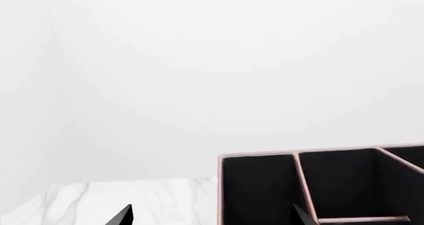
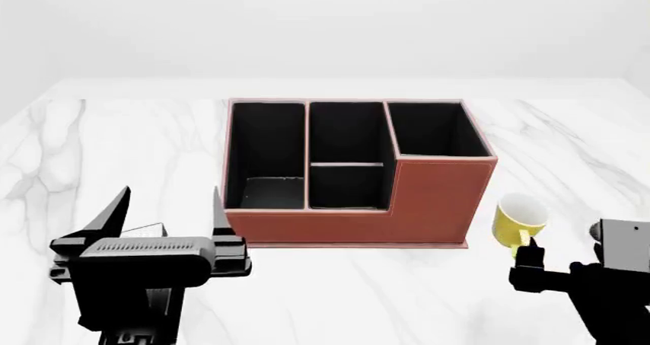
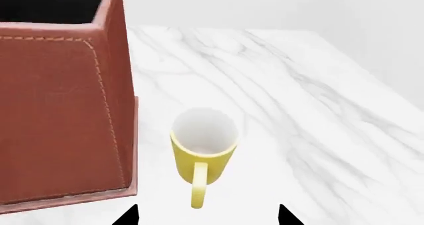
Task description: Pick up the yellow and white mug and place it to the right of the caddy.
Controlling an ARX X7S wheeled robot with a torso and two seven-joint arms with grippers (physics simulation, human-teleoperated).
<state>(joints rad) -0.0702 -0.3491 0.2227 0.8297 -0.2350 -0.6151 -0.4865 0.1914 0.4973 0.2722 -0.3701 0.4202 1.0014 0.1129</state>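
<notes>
The large reddish-brown leather-like caddy point(image 2: 355, 174) with black-lined compartments sits mid-table, its taller stepped section on the right end. Bare white marble-veined tabletop point(image 2: 568, 139) runs wide on both sides of it and behind it to the far edge, where a plain pale wall rises. In front of the caddy a strip of clear marble lies between its base and the two arms.

The small yellow mug with white inside point(image 2: 519, 220) stands upright on the marble just right of the caddy's front right corner, close to the wall but apart from it. In the right wrist view the mug point(image 3: 203, 148) shows its loop handle turned toward the camera, with a narrow band of marble between it and the caddy point(image 3: 63, 111).

The right gripper point(image 3: 206, 216) hovers just before the handle, its two dark fingertips spread wider than the mug and touching nothing. The left gripper point(image 2: 170, 212) hangs off the caddy's front left corner, fingers wide apart and empty; its wrist view looks over the caddy's point(image 1: 318, 185) open compartments.
</notes>
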